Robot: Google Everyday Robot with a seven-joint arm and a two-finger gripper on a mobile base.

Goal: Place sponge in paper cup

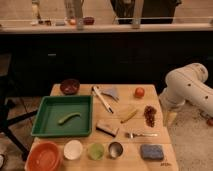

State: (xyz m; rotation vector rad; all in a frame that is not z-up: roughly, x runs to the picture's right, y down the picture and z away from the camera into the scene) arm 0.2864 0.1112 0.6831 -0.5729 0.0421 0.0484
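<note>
At table's 5 o'clock corner: flat blue-grey rectangular sponge, lying flat on light wooden table, touching nothing. Along near edge, from 7 to 6 o'clock, a row of four vessels: wide orange bowl, small round white paper cup just beside it, translucent green cup, shiny metal cup. Paper cup upright, mouth open, pale inside; well apart from sponge, with green and metal cups between them.

At 9 o'clock: rectangular green tray, holding one curved green piece. At 11 o'clock: dark round bowl. Near centre: darker brown-grey block; at its 3 o'clock, a metal fork. At 12 o'clock: long white utensil beside a grey folded cloth. At 1 o'clock: round red fruit. At 3 o'clock: yellow elongated piece and dark red cluster.

Off table's 3 o'clock side: bulky white robot arm, clear of tabletop, running out at right border. Gripper just off table's edge, in view; open, holding nothing.
</note>
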